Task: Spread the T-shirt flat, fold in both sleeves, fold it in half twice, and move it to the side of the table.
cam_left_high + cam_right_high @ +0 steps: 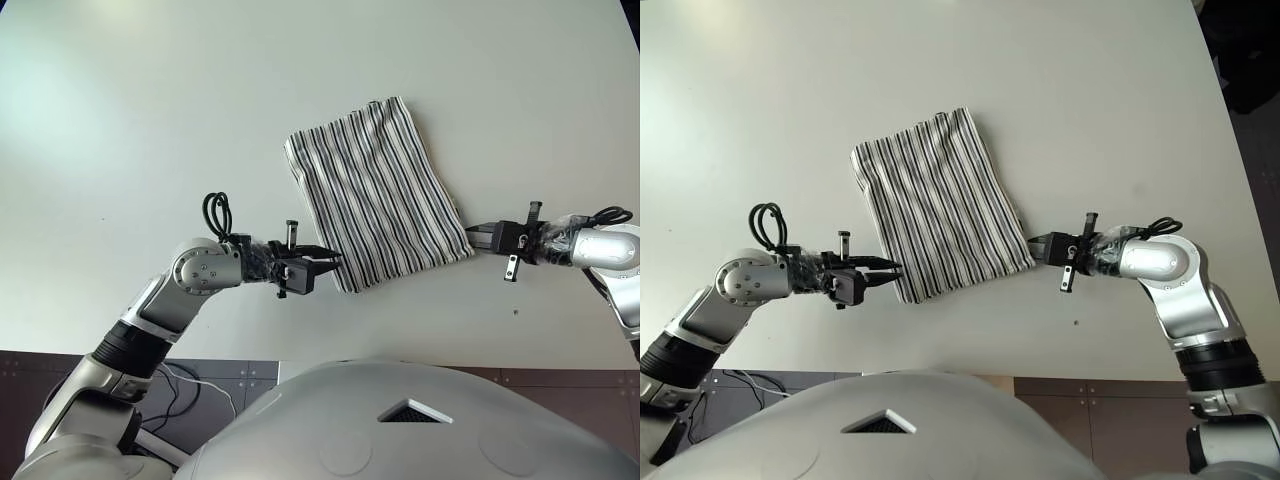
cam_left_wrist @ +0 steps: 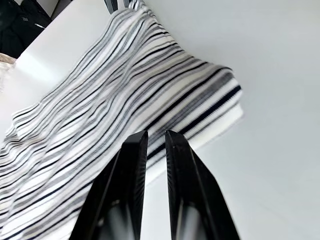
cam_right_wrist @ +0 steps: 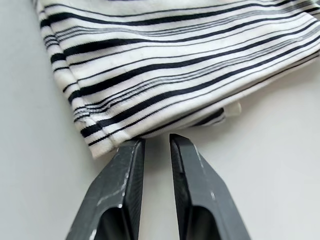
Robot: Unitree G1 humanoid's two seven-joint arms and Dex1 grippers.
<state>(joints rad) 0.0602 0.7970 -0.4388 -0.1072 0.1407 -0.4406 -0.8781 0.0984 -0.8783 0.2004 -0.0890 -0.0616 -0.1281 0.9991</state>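
The T-shirt [image 1: 375, 195], white with dark stripes, lies folded into a compact rectangle on the white table [image 1: 150, 120], turned at a slant. My left gripper [image 1: 330, 260] sits low at the fold's near left corner, its fingers almost together and its tips at the cloth's edge [image 2: 200, 125]. My right gripper [image 1: 470, 232] is at the near right corner, where a small white tag pokes out. Its fingers [image 3: 127, 165] stand just short of the hem [image 3: 100, 130], close together with nothing between them.
The table's near edge [image 1: 300, 358] runs just behind both arms. Its right edge [image 1: 1225, 110] borders dark floor. Bare tabletop spreads wide to the left and far side of the shirt. A small dark speck [image 1: 516, 312] marks the surface near my right arm.
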